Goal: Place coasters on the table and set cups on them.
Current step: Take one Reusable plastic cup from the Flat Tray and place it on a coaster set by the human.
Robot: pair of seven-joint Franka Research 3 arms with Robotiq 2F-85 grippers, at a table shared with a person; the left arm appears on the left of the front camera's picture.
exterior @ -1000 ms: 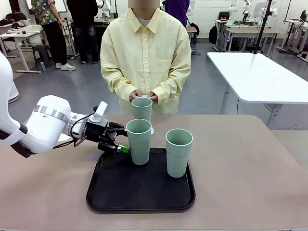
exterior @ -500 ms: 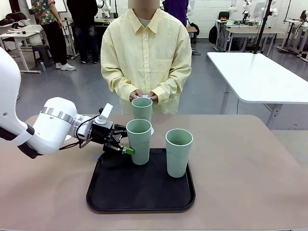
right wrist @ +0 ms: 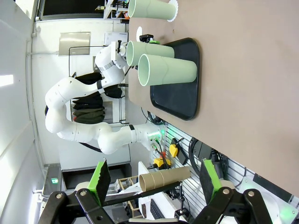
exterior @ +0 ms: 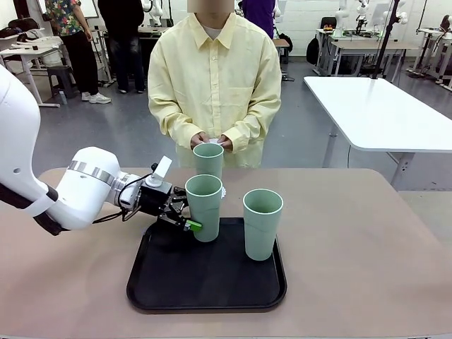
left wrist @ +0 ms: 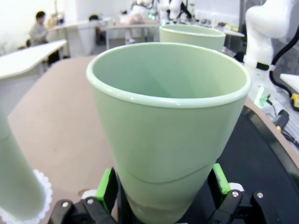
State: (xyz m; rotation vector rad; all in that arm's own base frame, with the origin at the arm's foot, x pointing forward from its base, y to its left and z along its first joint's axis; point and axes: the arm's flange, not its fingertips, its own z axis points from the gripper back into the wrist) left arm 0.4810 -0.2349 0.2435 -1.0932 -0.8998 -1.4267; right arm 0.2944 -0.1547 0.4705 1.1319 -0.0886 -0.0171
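Note:
Two pale green cups stand on a black tray (exterior: pixel 205 286): the middle cup (exterior: pixel 205 207) and the right cup (exterior: pixel 263 223). A third cup (exterior: pixel 208 159) stands beyond the tray on a lacy white coaster (exterior: pixel 223 191), on the beige table (exterior: pixel 353 240). My left gripper (exterior: pixel 186 215) reaches in from the left, open, its green pads (left wrist: pixel 105 189) close on either side of the middle cup (left wrist: pixel 168 126) near its base. The third cup's coaster (left wrist: pixel 35 198) shows at the lower left of the left wrist view. My right gripper (right wrist: pixel 154 179) is open and holds nothing, far from the cups.
A person in a pale yellow shirt stands at the far edge, both hands holding small white paper coasters (exterior: pixel 214 142) at waist height. A white-topped table (exterior: pixel 381 113) stands off to the back right. Bare tabletop (exterior: pixel 367 282) lies right of the tray.
My left gripper has slid to the right, from just left of the middle cup until its fingers stand around the cup. The cups and the person have not moved.

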